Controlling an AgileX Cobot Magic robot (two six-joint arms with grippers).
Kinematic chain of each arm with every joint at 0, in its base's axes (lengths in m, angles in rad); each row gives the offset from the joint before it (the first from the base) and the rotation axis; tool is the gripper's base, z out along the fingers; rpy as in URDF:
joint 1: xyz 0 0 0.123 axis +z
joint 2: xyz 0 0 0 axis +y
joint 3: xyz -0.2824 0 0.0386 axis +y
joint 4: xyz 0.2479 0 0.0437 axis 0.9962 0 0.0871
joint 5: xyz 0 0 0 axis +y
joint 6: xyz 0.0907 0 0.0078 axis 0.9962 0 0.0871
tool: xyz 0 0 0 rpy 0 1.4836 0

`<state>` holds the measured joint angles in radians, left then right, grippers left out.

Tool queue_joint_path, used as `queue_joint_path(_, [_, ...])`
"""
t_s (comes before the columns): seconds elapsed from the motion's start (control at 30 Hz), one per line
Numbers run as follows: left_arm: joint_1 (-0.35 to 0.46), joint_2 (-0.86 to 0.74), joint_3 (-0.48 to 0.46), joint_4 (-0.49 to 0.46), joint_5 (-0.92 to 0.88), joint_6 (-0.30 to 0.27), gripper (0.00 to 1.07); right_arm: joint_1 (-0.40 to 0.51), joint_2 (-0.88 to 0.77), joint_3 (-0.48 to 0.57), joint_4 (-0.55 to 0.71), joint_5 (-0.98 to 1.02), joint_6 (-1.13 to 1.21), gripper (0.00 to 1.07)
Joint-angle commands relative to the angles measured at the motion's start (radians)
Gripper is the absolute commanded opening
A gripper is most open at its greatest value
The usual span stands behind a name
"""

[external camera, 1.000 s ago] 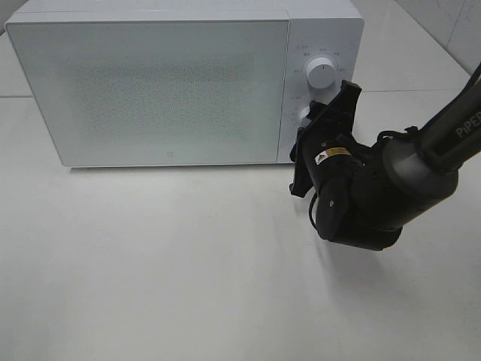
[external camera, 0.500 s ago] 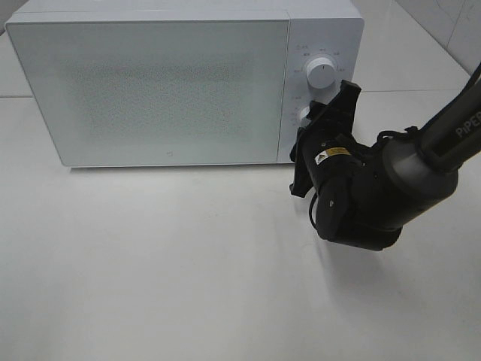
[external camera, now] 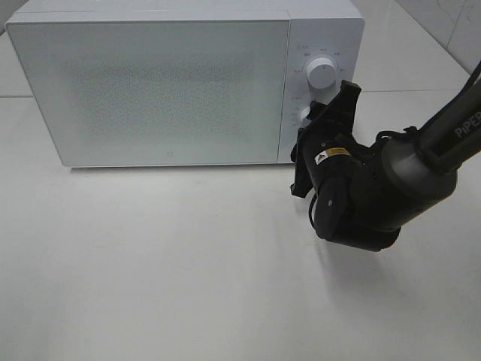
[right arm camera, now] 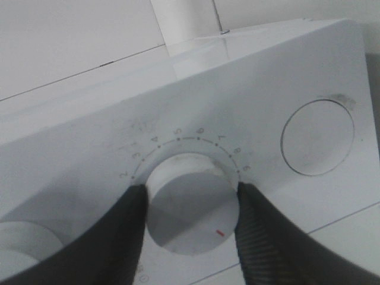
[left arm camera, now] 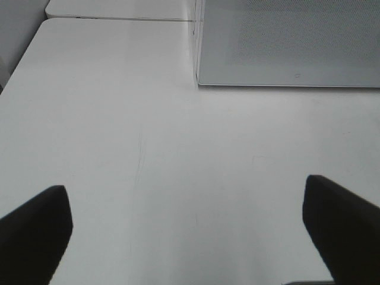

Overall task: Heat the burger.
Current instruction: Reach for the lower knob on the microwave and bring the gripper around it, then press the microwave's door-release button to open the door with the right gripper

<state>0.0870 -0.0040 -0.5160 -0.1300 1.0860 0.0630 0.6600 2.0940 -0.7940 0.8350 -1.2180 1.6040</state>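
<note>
The burger is out of view. The white microwave stands at the back of the table with its door closed. My right gripper is at the control panel, shut on the lower knob. In the right wrist view its two dark fingers press against both sides of that knob, whose red mark points away from the numbered dial. My left gripper hangs open over bare table in front of the microwave's left corner, with nothing between its fingers.
An upper knob sits above the gripped one. A flat round button lies beside the dial. The white table stretches in front of the microwave. A tiled wall rises at the back right.
</note>
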Motion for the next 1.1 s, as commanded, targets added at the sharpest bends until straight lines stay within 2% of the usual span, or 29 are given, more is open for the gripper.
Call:
queue_joint_path(0.03, [0.003, -0.017, 0.0, -0.003, -0.012, -0.004, 0.98, 0.015, -0.016, 0.011, -0.003, -0.182, -0.039, 0.52])
queue_joint_path(0.07, [0.003, -0.017, 0.0, -0.003, -0.012, -0.004, 0.98, 0.015, -0.016, 0.011, -0.003, -0.182, -0.039, 0.52])
queue_joint_path(0.1, [0.003, -0.017, 0.0, -0.003, -0.012, -0.004, 0.98, 0.015, -0.016, 0.021, -0.002, -0.182, -0.064, 0.6])
queue_joint_path(0.13, [0.003, -0.017, 0.0, -0.003, -0.012, -0.004, 0.98, 0.015, -0.016, 0.021, -0.003, -0.182, -0.073, 0.65])
queue_joint_path(0.17, [0.003, -0.017, 0.0, -0.003, -0.012, -0.004, 0.98, 0.015, -0.016, 0.021, -0.003, -0.182, -0.073, 0.65])
queue_joint_path(0.2, [0.003, -0.017, 0.0, -0.003, -0.012, -0.004, 0.98, 0.015, -0.016, 0.023, -0.009, -0.182, -0.099, 0.72])
queue_joint_path(0.3, [0.003, -0.017, 0.0, -0.003, -0.012, -0.004, 0.98, 0.016, -0.022, 0.035, -0.021, -0.181, -0.126, 0.78])
queue_joint_path(0.57, [0.003, -0.017, 0.0, -0.003, -0.012, -0.004, 0.98, 0.018, -0.093, 0.118, -0.103, -0.145, -0.261, 0.75])
queue_joint_path(0.63, [0.003, -0.017, 0.0, -0.003, -0.012, -0.004, 0.98, 0.018, -0.146, 0.177, -0.156, -0.05, -0.337, 0.75])
queue_joint_path(0.73, [0.003, -0.017, 0.0, -0.003, -0.012, -0.004, 0.98, 0.017, -0.162, 0.193, -0.165, -0.026, -0.371, 0.75])
queue_joint_path(0.83, [0.003, -0.017, 0.0, -0.003, -0.012, -0.004, 0.98, 0.016, -0.212, 0.23, -0.179, 0.045, -0.476, 0.75])
queue_joint_path(0.9, [0.003, -0.017, 0.0, -0.003, -0.012, -0.004, 0.98, 0.015, -0.29, 0.254, -0.196, 0.141, -0.669, 0.75])
queue_joint_path(0.97, [0.003, -0.017, 0.0, -0.003, -0.012, -0.004, 0.98, 0.014, -0.312, 0.254, -0.198, 0.178, -0.733, 0.75])
queue_joint_path(1.0, [0.003, -0.017, 0.0, -0.003, -0.012, -0.004, 0.98, -0.003, -0.35, 0.254, -0.222, 0.272, -0.841, 0.75])
queue_joint_path(1.1, [0.003, -0.017, 0.0, -0.003, -0.012, -0.004, 0.98, -0.014, -0.371, 0.253, -0.241, 0.32, -0.894, 0.75])
